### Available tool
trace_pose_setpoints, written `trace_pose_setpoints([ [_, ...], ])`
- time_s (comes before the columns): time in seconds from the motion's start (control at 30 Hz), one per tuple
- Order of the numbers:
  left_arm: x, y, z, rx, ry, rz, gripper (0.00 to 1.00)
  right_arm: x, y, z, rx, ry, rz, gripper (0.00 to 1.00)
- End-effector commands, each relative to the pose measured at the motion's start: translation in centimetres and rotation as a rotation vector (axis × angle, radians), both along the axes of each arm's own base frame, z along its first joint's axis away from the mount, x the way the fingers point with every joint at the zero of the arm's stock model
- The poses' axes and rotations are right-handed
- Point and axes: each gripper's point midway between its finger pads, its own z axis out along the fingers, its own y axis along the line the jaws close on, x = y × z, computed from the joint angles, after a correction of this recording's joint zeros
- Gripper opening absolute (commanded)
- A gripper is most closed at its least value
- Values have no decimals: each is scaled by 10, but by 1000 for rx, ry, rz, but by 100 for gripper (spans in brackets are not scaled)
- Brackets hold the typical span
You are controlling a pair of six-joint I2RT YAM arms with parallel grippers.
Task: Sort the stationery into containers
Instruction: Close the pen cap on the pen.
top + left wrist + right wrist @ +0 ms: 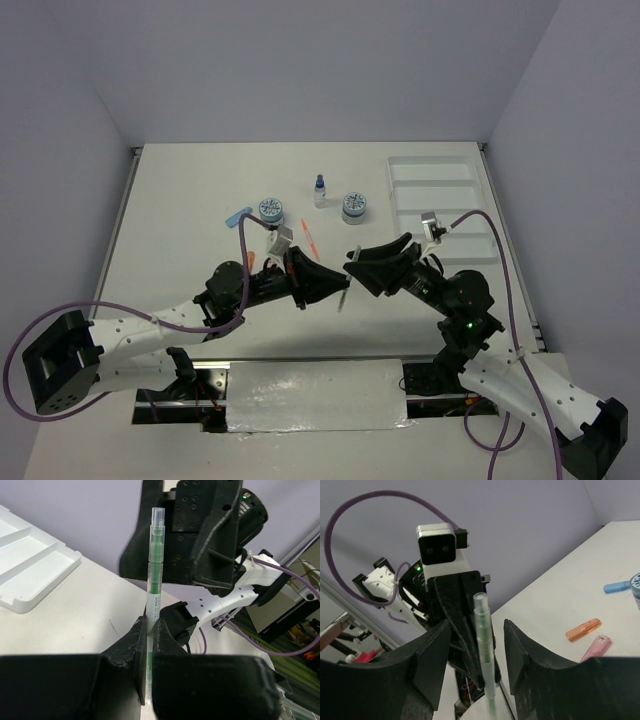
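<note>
The left gripper pinches the green pen mid-frame in the top view, well apart from the white tray, seemingly for a handover, since the right gripper has its jaws apart around it.

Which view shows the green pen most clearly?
The left wrist view: the pen stands sharp and close, clamped in the left gripper. The right wrist view shows it inside the open right gripper; the top view shows only a thin sliver.
</note>
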Motion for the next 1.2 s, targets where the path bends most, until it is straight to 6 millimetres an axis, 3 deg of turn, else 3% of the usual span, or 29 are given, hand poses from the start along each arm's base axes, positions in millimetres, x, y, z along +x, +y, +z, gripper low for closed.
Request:
trace_pose_setpoints([
  [0.0, 6, 5, 35, -78, -50, 43, 0, -17, 4, 22, 9, -104, 66, 53],
  [0.1, 8, 6, 34, -70, -41, 59, 0, -18, 5, 20, -2, -109, 72, 45],
  [0.43, 8, 11, 50, -86, -54, 77, 0, -11, 15, 0, -60, -87, 80, 44],
  [0.47, 8, 12, 51, -85, -57, 79, 0, -11, 15, 0, -59, -88, 80, 42],
  [0.6, 6, 11, 49, -70, -60, 72, 2, -10, 15, 1, -59, -93, 75, 15],
  [0.73, 4, 8, 40, -54, -55, 49, 3, -11, 14, 7, -57, -112, 69, 13],
  [0.83, 4, 5, 34, -44, -48, 34, 4, -11, 14, 10, -66, -119, 63, 5],
  [0.93, 2, 1, 28, -26, -50, 12, 10, -10, 15, 9, -79, -118, 65, 0],
  [1.03, -1, -4, 22, 7, -55, -15, 30, -9, 16, 8, -96, -120, 64, 0],
  [1.07, -2, -5, 21, 16, -60, -29, 41, -9, 16, 7, -103, -123, 61, 0],
  [1.17, -3, -8, 14, 47, -58, -43, 49, -10, 17, 11, -113, -129, 69, 0],
])
